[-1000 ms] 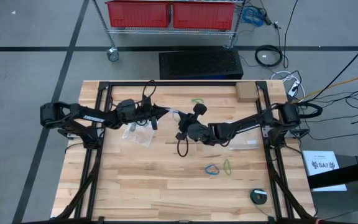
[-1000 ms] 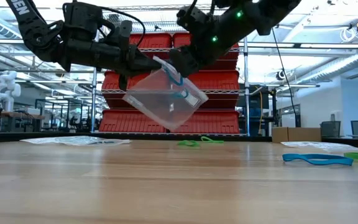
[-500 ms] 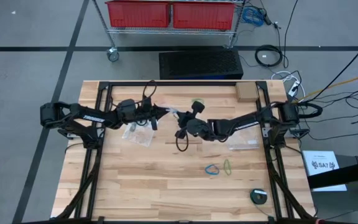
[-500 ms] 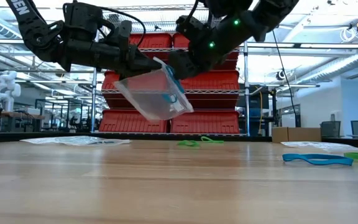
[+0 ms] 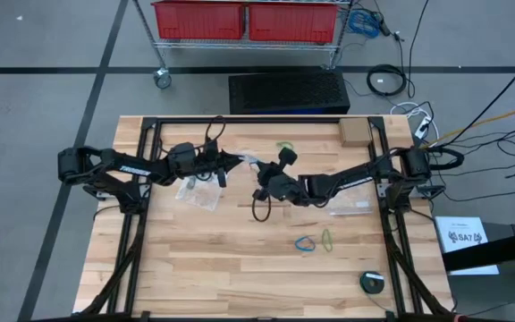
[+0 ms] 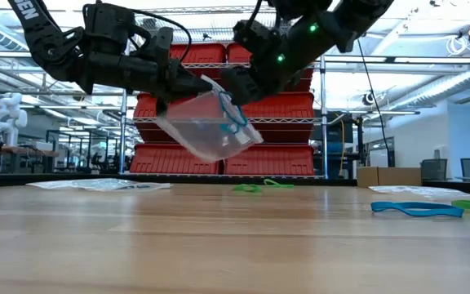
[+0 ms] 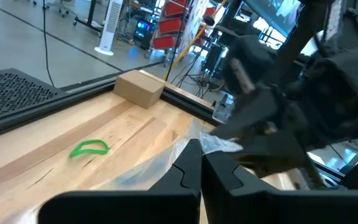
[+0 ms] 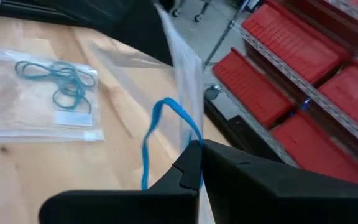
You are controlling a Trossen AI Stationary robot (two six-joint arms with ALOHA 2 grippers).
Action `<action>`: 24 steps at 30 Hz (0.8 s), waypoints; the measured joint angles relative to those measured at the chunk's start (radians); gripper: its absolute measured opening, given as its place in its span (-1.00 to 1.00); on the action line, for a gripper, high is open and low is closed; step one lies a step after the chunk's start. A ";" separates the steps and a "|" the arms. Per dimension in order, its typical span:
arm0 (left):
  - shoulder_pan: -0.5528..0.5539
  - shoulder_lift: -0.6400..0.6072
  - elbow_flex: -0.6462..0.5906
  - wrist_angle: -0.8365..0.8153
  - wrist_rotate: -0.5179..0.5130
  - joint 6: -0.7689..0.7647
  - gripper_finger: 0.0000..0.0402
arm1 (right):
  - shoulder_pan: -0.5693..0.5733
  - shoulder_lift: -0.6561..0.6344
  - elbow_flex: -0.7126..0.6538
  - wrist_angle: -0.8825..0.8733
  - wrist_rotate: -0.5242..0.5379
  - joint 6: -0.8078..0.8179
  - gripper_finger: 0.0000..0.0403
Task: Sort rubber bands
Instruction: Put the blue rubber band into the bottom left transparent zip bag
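Blue rubber band (image 8: 157, 134): hanging, pinched in right gripper (image 8: 194, 155).
Clear bag (image 6: 206, 126): hanging midair, left gripper (image 7: 201, 165) clamping its edge.

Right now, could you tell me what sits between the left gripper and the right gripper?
In the low view, a clear plastic bag hangs between the left gripper and right gripper, above the table, with a blue rubber band at its mouth.

One blue rubber band (image 8: 166, 134) hanging at the mouth of a clear bag, up in the air. On the table: a blue loop (image 5: 305, 243) just beside a yellow-green loop (image 5: 327, 238), lying flat. Farther back, a green band (image 5: 283, 145) alone; several teal bands (image 8: 59, 78) tangled inside a flat bag.
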 joint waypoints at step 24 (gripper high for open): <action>0.000 0.000 0.000 0.000 0.000 0.001 -0.99 | 0.082 -0.003 0.000 0.000 0.094 -0.006 -1.00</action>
